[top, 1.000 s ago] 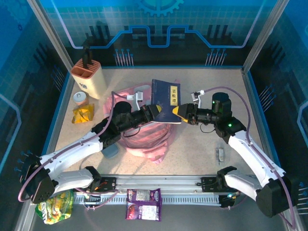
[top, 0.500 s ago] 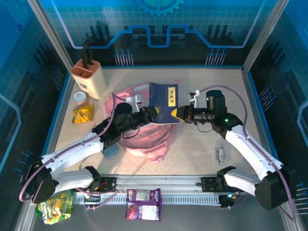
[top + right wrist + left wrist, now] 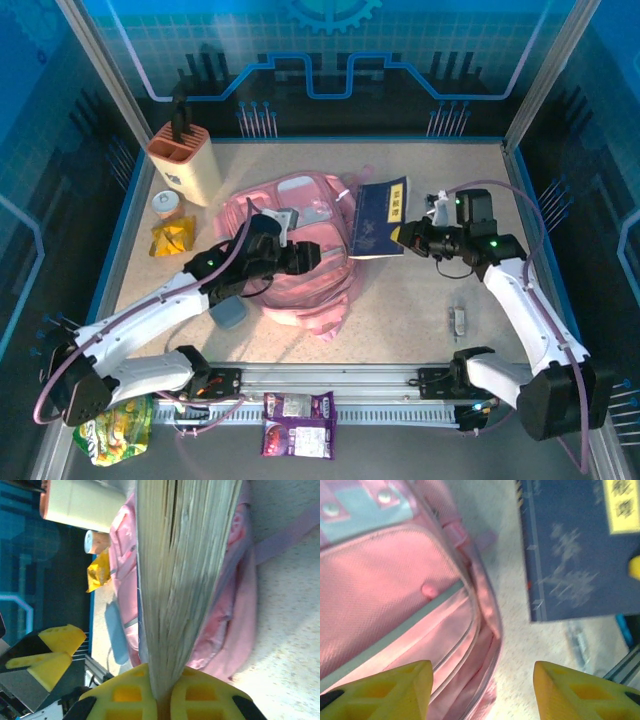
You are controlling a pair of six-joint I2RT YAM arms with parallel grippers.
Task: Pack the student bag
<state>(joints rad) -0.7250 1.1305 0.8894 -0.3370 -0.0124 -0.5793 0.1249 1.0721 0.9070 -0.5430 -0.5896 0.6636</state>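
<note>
The student bag (image 3: 300, 262), pink and soft, lies flat in the middle of the table. My left gripper (image 3: 312, 256) hovers open over its right side; in the left wrist view the yellow fingertips (image 3: 385, 687) stand wide apart above the bag's zip edge (image 3: 420, 610), holding nothing. My right gripper (image 3: 402, 237) is shut on the right edge of a dark blue book (image 3: 380, 214), held tilted just right of the bag. In the right wrist view the book's page edge (image 3: 180, 570) runs up from the shut gripper (image 3: 162, 700), with the bag (image 3: 235, 625) behind it.
A beige holder (image 3: 183, 160), a small cup (image 3: 168, 203) and a yellow packet (image 3: 172, 238) stand at the back left. A blue-grey case (image 3: 230, 316) lies by the bag's near left. A small metal item (image 3: 458, 320) lies at the right. Snack packs (image 3: 298, 420) sit beyond the front rail.
My right gripper shut on the book and carried it right, off the bag. My left gripper let go of the book, opened and drew back over the bag.
</note>
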